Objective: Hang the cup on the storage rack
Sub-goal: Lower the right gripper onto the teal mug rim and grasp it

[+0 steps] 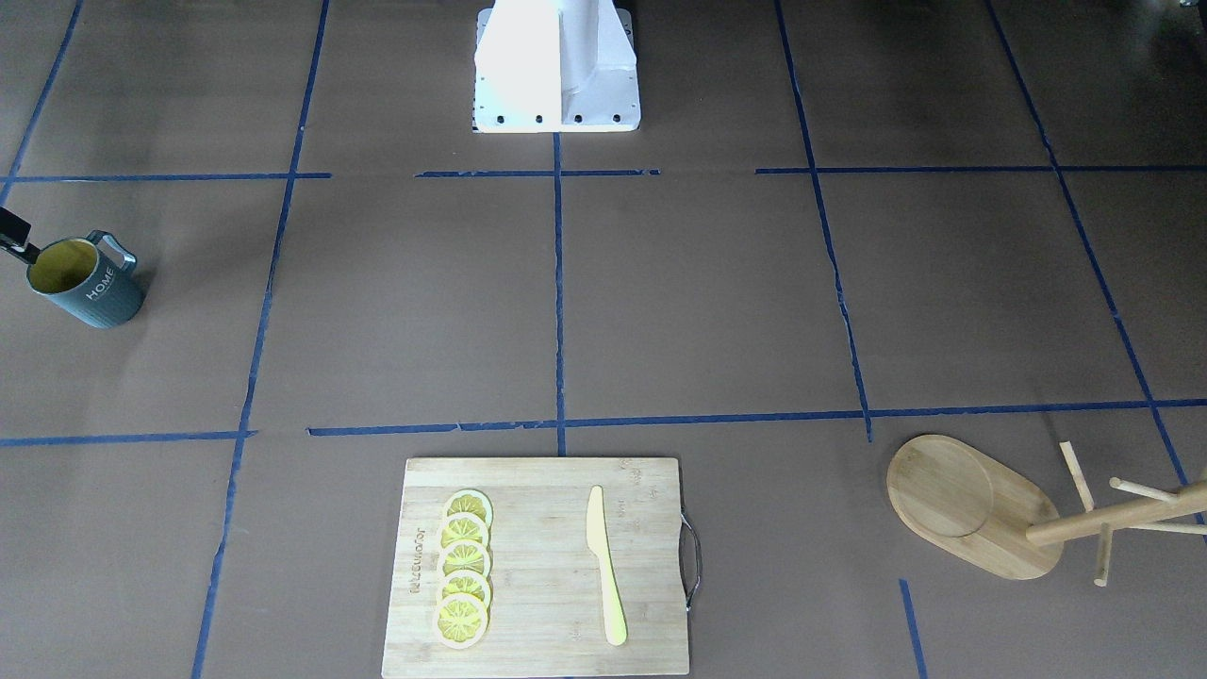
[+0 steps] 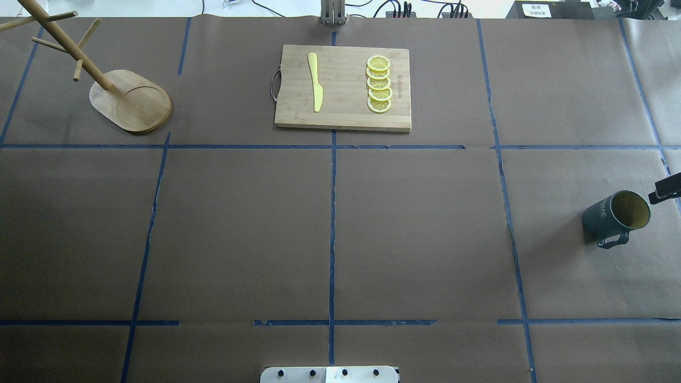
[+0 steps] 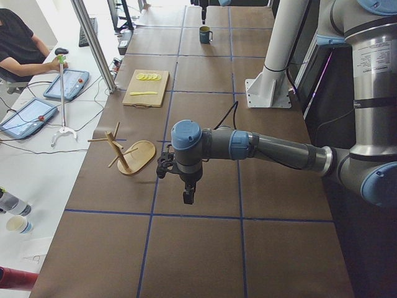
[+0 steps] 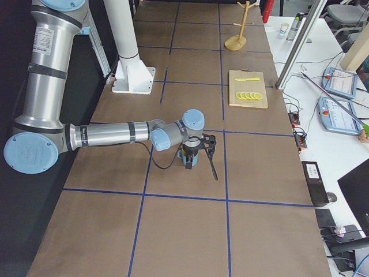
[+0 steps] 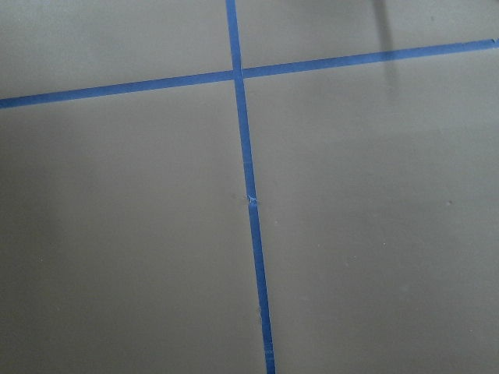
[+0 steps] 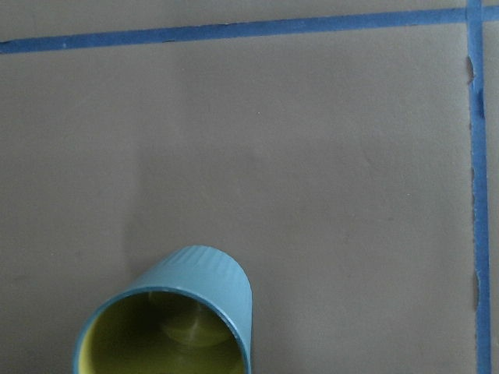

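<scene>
- On the robot's right side of the table [image 2: 415,239], well in from the edge, the cup [image 2: 617,215] stands upright with its long axis vertical and its yellow mouth facing up.
- Its loop handle points back toward the robot's side of the table, and the white "HOME" lettering faces the table's middle.
- Only a dark tip of the right pincer [image 2: 664,190] shows at the edge of the overhead view, just beside the cup's rim on the side away from the table's middle. I cannot tell whether it touches the rim, but the pincer is wide open and has hold of nothing.
- From the right wrist camera, the cup's open mouth sits at the bottom edge of the view, with no fingers visible.
- At the far left corner, well apart from the cup, the storage rack [image 2: 130,101] stands with its post upright. The post is at the outer end of the oval base and the round recess is toward the table's middle.
- The left pincer [image 3: 187,195] hangs over bare table near the rack, pointing down; I cannot tell how far it is parted.
- Between the rack and the cup, along the far edge, a cutting board [image 2: 340,114] carries a yellow knife [image 2: 315,82] and a row of lemon slices [image 2: 379,85].
</scene>
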`<state>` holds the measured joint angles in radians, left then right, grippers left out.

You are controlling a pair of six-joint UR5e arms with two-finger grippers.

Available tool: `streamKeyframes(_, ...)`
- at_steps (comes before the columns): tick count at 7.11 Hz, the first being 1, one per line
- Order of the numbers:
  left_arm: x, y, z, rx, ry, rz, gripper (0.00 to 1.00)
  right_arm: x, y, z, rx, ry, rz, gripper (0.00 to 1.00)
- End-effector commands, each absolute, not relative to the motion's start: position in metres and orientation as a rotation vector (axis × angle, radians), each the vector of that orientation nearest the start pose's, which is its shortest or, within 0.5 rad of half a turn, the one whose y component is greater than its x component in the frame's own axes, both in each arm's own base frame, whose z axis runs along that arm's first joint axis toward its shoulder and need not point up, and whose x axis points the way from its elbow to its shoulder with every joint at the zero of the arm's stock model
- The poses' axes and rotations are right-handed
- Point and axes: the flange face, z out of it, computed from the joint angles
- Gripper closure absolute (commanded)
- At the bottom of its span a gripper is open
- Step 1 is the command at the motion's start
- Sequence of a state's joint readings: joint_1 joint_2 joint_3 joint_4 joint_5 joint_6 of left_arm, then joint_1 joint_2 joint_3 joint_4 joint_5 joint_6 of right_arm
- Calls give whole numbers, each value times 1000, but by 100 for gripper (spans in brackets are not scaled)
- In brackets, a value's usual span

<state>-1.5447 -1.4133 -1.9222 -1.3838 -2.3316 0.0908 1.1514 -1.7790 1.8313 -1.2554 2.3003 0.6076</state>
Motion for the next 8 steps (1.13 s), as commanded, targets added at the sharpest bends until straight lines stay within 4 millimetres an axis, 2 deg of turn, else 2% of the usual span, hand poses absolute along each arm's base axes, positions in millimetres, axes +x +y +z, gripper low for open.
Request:
streamKeyframes(1, -54, -420, 577, 33, 761, 114, 0, -131, -411, 609, -60, -787, 9, 6)
streamKeyframes(2, -54, -420, 577, 33, 761, 113, 0, -132, -411, 619, -56, -790, 5, 19)
streamKeyframes(3, -54, -420, 577, 33, 761, 113, 0, -132, -412, 619, -57, -792, 9, 67)
streamKeyframes(4, -54, -420, 577, 32, 761, 111, 0, -133, -415, 612, -46, -799, 6, 99)
streamKeyframes(6, -54, -420, 577, 34, 761, 112, 0, -142, -431, 592, -22, -828, 3, 100)
streamKeyframes(7, -54, -420, 577, 34, 761, 112, 0, -147, -439, 571, 2, -845, -7, 100)
streamKeyframes(8, -54, -420, 576, 37, 759, 118, 0, -154, -448, 540, -13, -898, 55, 100)
